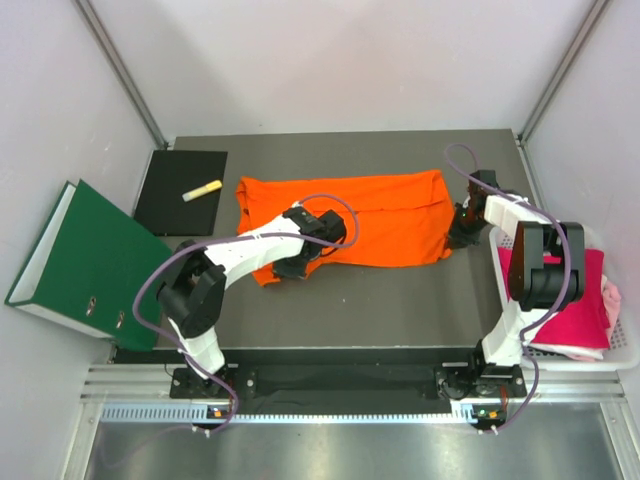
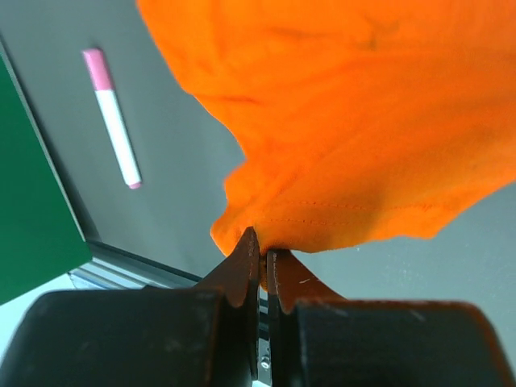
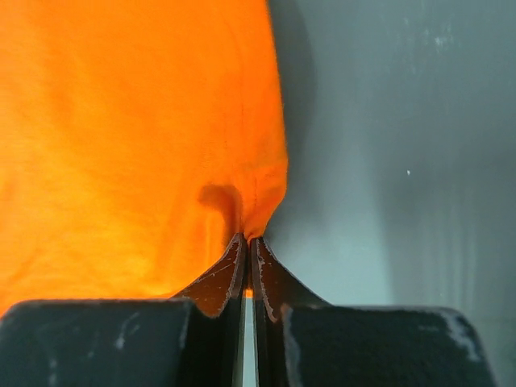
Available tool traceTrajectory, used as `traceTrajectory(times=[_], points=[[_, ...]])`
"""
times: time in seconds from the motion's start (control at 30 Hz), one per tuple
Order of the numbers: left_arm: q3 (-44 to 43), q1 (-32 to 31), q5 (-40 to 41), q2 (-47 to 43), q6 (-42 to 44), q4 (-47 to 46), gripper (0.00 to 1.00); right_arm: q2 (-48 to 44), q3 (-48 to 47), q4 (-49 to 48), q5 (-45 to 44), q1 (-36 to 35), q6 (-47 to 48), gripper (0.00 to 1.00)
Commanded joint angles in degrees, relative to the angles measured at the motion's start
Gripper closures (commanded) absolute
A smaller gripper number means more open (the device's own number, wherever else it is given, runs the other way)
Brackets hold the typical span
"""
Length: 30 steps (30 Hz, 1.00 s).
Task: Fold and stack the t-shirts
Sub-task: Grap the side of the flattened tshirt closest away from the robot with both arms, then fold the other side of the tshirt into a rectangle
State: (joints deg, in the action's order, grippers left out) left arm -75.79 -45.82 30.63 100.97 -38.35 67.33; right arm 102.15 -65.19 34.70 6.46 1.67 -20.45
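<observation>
Both grips are on: the left gripper (image 2: 260, 251) is pressed together on the hem of the orange shirt (image 1: 385, 215) at its near-left corner. The right gripper (image 3: 247, 244) pinches the near-right corner, jaws closed with cloth bunched between them. The shirt lies spread across the middle of the table (image 1: 400, 310), long side running left to right. My read: this is the first fold of the first shirt, corners taken, lift begun on the left. The move calls for both arms to raise the near edge together and carry it over toward the shirt's far edge. They need to keep pace so the hem is taut and the crease comes out straight; one arm lagging would skew it. Now the room: beyond the shirt's far edge there is a bare strip of table before the back wall, enough for the fold by the look of it. Just left of the shirt's far-left corner sits a black pad (image 1: 180, 190) with a marker (image 1: 202, 189) on it, and further left again a green binder (image 1: 80, 250), so the left elbow wants watching. Right of the shirt, past the right arm, a basket (image 1: 625, 352) holds the magenta shirt (image 1: 585, 300) and the pale pink shirt (image 1: 612, 300), not yet folded.
</observation>
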Motion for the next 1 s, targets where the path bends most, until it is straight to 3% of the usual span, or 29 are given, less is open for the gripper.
traceTrajectory(times=[0.0, 0.5, 0.97], points=[[-5.9, 2.2, 5.0, 1.6, -0.1, 4.7, 1.0, -2.6, -6.2, 0.6, 2.2, -0.2, 0.9, 1.0], [-15.3, 15.1, 4.6, 5.4, 8.0, 1.7, 1.0, 5.1, -19.4, 3.4, 4.0, 1.0, 1.0, 1.0], [-33.7, 16.5, 9.1, 19.6, 13.4, 3.5, 1.0, 17.1, -29.5, 2.7, 5.8, 2.2, -0.9, 0.99]])
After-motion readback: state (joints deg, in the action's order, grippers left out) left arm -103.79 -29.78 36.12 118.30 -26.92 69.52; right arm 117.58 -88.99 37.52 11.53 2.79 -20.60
